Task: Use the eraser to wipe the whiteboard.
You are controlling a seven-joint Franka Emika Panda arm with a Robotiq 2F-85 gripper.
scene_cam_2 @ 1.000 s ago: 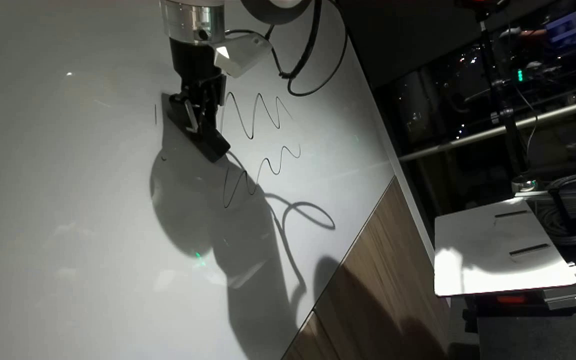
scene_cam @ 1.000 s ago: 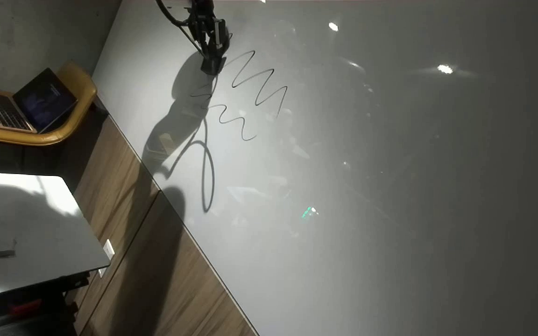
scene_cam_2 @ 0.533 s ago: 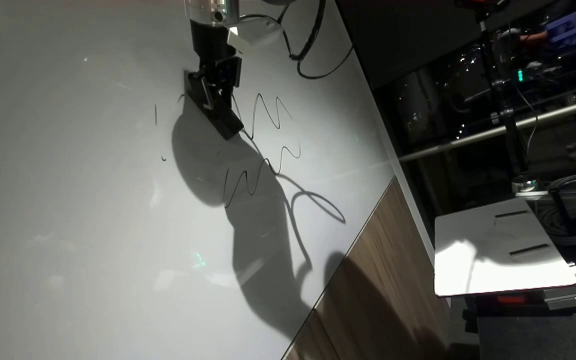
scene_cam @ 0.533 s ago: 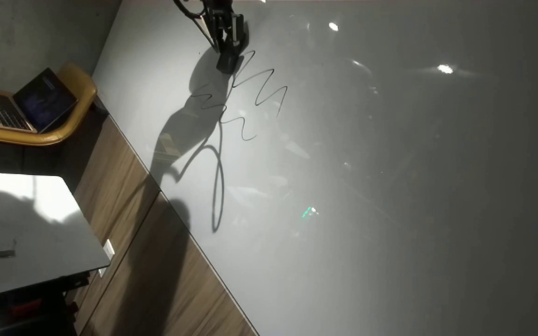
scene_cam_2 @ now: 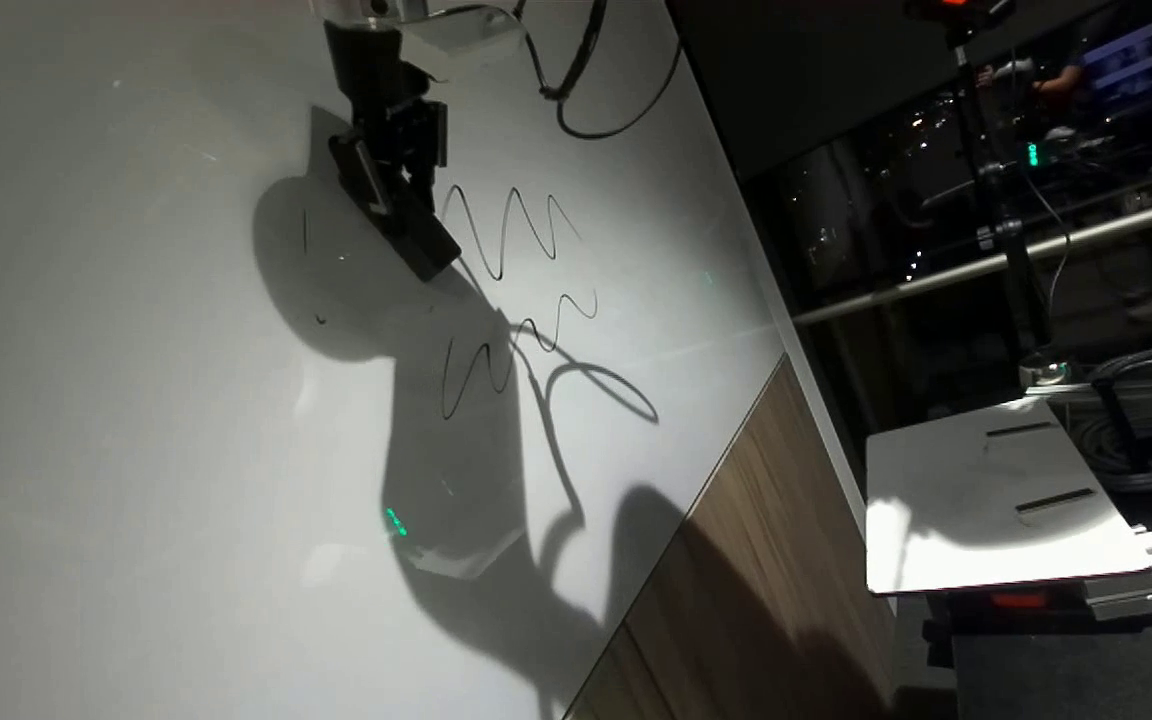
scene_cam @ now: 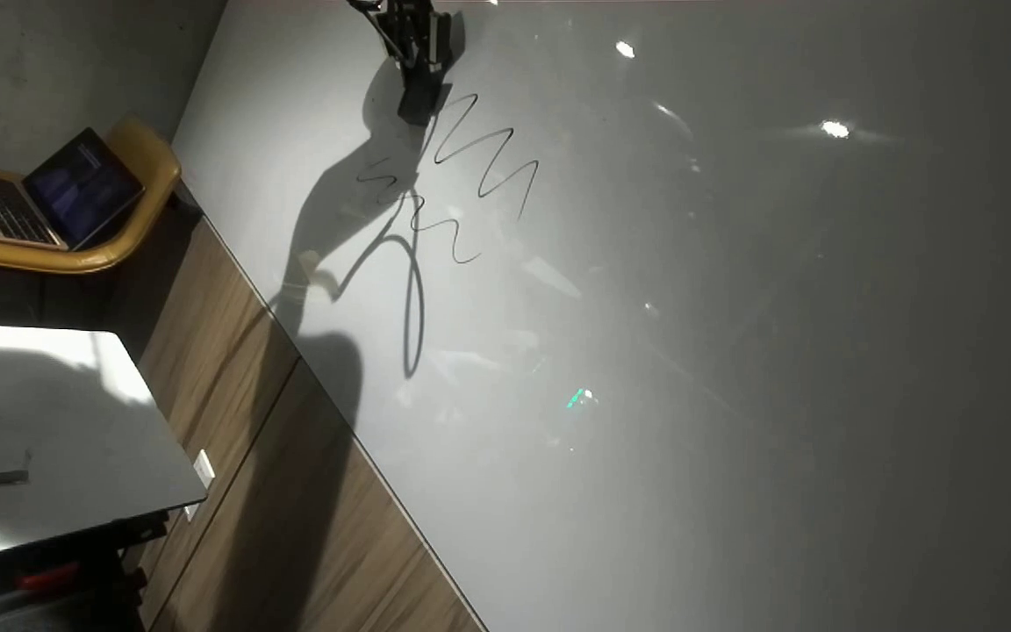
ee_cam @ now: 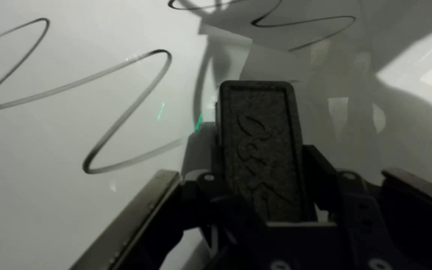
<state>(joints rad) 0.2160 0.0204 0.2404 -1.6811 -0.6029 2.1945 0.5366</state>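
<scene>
The whiteboard [scene_cam: 690,307] is a large glossy pale panel in both exterior views, with two dark squiggles. The upper squiggle [scene_cam_2: 502,240] and lower squiggle [scene_cam_2: 485,350] lie beside and below my gripper; squiggle lines also cross the wrist view [ee_cam: 88,78]. A short stroke [scene_cam_2: 305,232] and a small tick [scene_cam_2: 320,319] are also on the board. My gripper [scene_cam_2: 398,185] is shut on the dark eraser [scene_cam_2: 428,245], a finger on each long side. In the wrist view the eraser [ee_cam: 259,112] points away from the gripper. I cannot tell whether it touches the board.
The arm's shadow [scene_cam_2: 456,450] falls over part of the board and the lower squiggle. A cable [scene_cam_2: 576,80] hangs beside the arm. Wood panelling [scene_cam: 233,421] borders the board below. A small white tabletop [scene_cam: 75,439] and a chair with a laptop [scene_cam: 84,189] stand beside it.
The gripper and eraser first moved towards the upper squiggle, then slightly back and upward. The shadow moved with them. The eraser stays held; the two squiggles look the same where visible.
</scene>
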